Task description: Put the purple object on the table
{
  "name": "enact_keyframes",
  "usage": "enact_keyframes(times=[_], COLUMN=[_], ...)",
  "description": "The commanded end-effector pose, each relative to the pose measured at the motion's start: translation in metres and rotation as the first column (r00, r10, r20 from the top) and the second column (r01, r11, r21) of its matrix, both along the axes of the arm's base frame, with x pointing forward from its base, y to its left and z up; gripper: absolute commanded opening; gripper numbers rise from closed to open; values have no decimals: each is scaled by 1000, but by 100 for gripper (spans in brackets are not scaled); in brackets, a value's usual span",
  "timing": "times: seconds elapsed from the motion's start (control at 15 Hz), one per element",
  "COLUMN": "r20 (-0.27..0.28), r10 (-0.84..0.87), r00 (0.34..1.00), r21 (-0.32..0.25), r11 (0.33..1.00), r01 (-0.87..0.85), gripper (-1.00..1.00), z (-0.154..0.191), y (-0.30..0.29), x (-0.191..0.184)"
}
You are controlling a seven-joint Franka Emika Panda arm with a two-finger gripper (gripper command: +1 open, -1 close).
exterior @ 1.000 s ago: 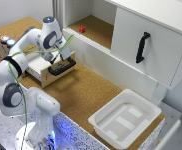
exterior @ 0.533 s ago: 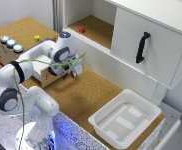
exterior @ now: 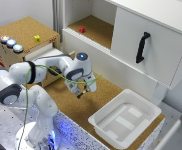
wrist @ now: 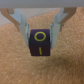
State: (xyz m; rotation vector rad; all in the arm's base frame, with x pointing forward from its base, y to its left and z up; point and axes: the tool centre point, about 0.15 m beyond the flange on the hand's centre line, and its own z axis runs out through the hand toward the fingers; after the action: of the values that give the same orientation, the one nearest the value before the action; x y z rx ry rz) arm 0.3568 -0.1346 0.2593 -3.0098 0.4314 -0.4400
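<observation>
The purple object (wrist: 40,43) is a dark purple block with yellow marks. In the wrist view it sits between my two fingers (wrist: 20,22), which press on its sides. My gripper (wrist: 40,36) is shut on it, well above the speckled cork. In the exterior view my gripper (exterior: 83,93) hangs well above the cork table (exterior: 86,112), between the drawer box and the white tray. There the block shows only as a small dark shape at the fingertips. The block does not touch the table.
A white tray (exterior: 123,120) lies on the table at the exterior view's right. The cork-topped drawer box (exterior: 26,30) at the left carries a yellow block (exterior: 37,38) and round buttons (exterior: 11,43). A red block (exterior: 82,29) sits on the cabinet shelf. The cabinet door (exterior: 151,50) has a black handle.
My arm has swung from the drawer box toward the exterior view's right and lowered over the cork table, with the purple object in the gripper.
</observation>
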Motion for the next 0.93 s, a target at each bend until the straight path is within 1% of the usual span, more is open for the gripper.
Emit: enact_keyframes(times=[0.0,0.07,0.13,0.27,0.33,0.47,0.53,0.6,0.67,0.73,0.8,0.87], r20=[-203,-218,-230,-239,-240,-229,-212,-200,-176,-138,-124,-91], r10=[122,134,147,157,172,190,194,193,197,208,205,215], r00=[971,967,962,958,955,955,958,961,965,968,971,972], r21=[38,9,-3,-1,18,23,24,3,-3,-2,-10,-20], r11=[992,991,988,987,985,982,981,980,980,978,978,976], r01=[-117,-135,-151,-161,-173,-190,-194,-197,-200,-210,-208,-218], gripper=[-100,-100,-100,-100,100,100,100,100,100,100,100,100], z=[-34,-33,-34,-34,-34,-28,-21,-12,1,18,26,45], y=[-34,-30,-25,-18,-14,0,7,14,22,33,42,56], x=[101,104,103,96,91,71,60,48,38,25,16,5])
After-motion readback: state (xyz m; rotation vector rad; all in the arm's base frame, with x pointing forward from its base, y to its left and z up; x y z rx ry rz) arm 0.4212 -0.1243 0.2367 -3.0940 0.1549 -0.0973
